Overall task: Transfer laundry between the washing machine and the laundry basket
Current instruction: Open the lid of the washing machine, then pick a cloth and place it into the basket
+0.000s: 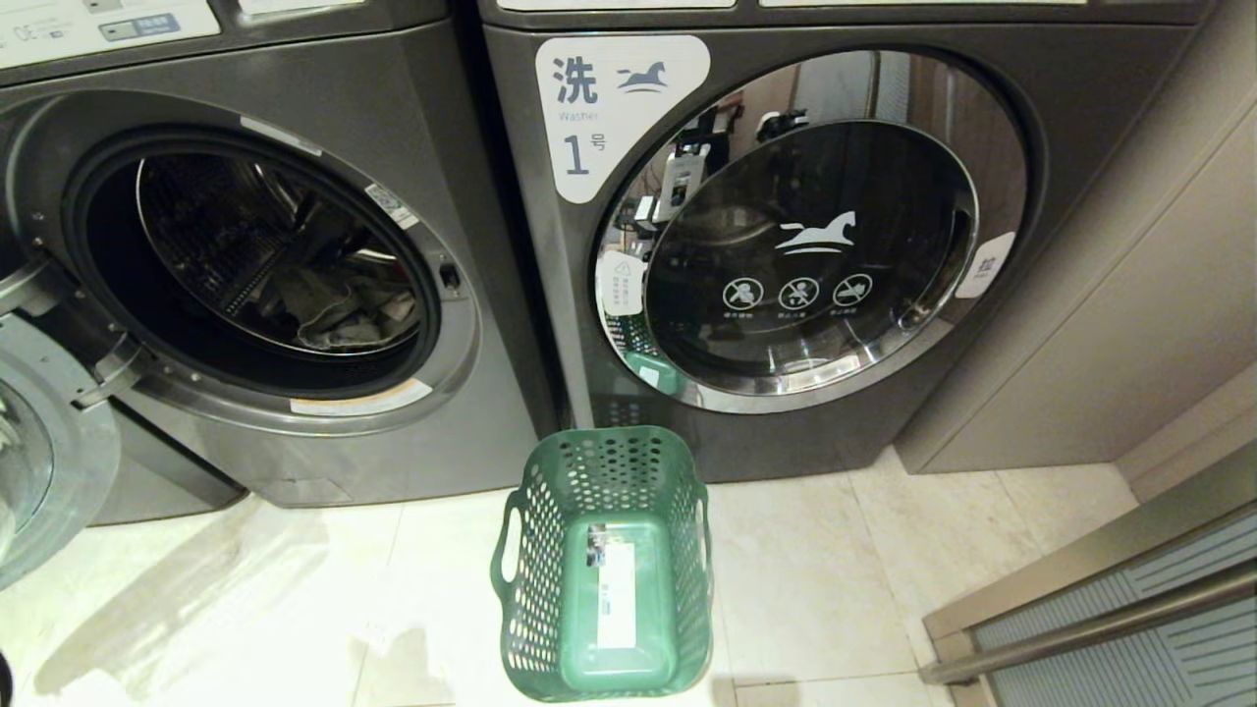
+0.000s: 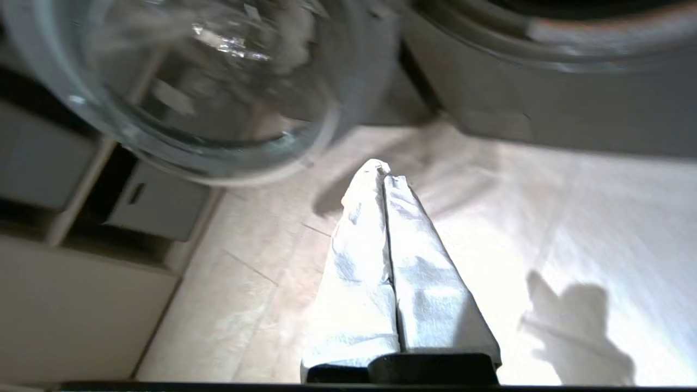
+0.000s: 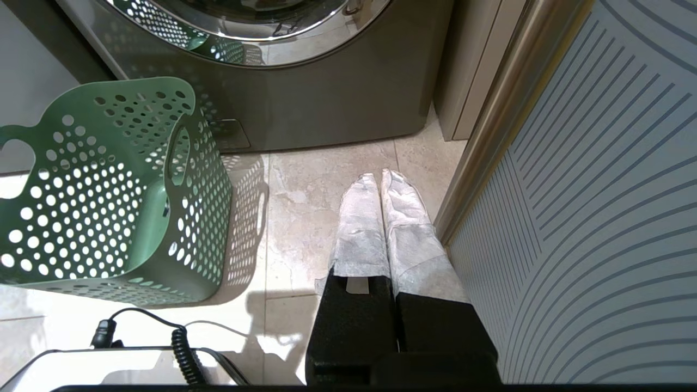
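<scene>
The left gripper (image 2: 384, 171), white-wrapped fingers pressed together and empty, hangs over the pale tiled floor (image 1: 835, 570) below the open dark grey washing machine (image 1: 295, 432), where grey laundry (image 1: 339, 309) lies in the drum. The right gripper (image 3: 380, 177), likewise closed and empty, points floorward right of the green perforated plastic laundry basket (image 1: 530, 550).

drum mouth (image 1: 260, 260) stands open, its door (image 1: 44, 452) swung aside left.
</scene>
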Robot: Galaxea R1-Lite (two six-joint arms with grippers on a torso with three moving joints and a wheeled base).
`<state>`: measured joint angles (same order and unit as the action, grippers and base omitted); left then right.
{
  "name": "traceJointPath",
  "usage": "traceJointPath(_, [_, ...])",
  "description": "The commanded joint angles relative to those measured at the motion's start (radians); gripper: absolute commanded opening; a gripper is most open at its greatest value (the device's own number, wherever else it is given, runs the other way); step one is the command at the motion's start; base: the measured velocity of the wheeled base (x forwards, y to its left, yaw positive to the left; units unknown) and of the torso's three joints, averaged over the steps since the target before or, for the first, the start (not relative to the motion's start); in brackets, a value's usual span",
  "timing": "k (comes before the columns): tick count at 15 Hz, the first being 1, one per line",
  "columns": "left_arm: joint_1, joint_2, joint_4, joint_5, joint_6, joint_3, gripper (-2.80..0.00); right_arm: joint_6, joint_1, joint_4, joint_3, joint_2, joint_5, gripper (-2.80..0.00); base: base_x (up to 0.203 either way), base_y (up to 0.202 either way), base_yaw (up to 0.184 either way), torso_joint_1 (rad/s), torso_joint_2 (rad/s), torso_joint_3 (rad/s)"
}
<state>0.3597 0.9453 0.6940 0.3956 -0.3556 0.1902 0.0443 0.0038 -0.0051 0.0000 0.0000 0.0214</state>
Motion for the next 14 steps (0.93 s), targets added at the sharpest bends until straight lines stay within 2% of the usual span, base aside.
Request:
traceJointPath(1, [-0.102, -0.280, -0.158, -0.065, 0.004, -0.132, -2.80, 0.000, 0.001, 0.000, 0.000, 0.000, 0.000, -2.80, 0.000, 0.000, 0.000, 0.000, 0.00, 0.000])
traceJointPath(2, [-0.124, -0.353, -0.257, -0.106, 0.010, -0.154, -2.80, 0.000, 0.001, 0.000, 0.000, 0.000, 0.000, -2.80, 0.000, 0.000, 0.000, 0.000, 0.00, 0.000])
traceJointPath(4, [-0.177, -0.499, -0.562, -0.171, 0.035, -0.158, -2.80, 0.000, 0.001, -0.001, 0.000, 0.002, 0.000, -2.80, 0.000, 0.000, 0.000, 0.000, 0.00, 0.000])
traceJointPath(5, [-0.217, -0.551, -0.704, -0.207, 0.054, -0.141, -2.80, 0.000, 0.001, -0.001, 0.000, 0.000, 0.000, -2.80, 0.000, 0.000, 0.000, 0.000, 0.00, 0.000])
traceJointPath(6, [-0.273, -0.586, -0.798, -0.245, 0.069, -0.125, -2.80, 0.000, 0.001, 0.001, 0.000, 0.000, 0.000, -2.80, 0.000, 0.000, 0.000, 0.000, 0.00, 0.000])
traceJointPath(7, [-0.317, -0.599, -0.822, -0.269, 0.079, -0.115, -2.80, 0.000, 0.001, -0.001, 0.000, 0.000, 0.000, -2.80, 0.000, 0.000, 0.000, 0.000, 0.00, 0.000])
traceJointPath(8, [-0.329, -0.632, -0.825, -0.279, 0.081, -0.112, -2.80, 0.000, 0.001, 0.000, 0.000, 0.002, 0.000, -2.80, 0.000, 0.000, 0.000, 0.000, 0.00, 0.000])
traceJointPath(14, [-0.354, -0.946, -0.773, -0.299, 0.100, -0.127, -2.80, 0.000, 0.001, 0.000, 0.000, 0.001, 0.000, -2.80, 0.000, 0.000, 0.000, 0.000, 0.00, 0.000])
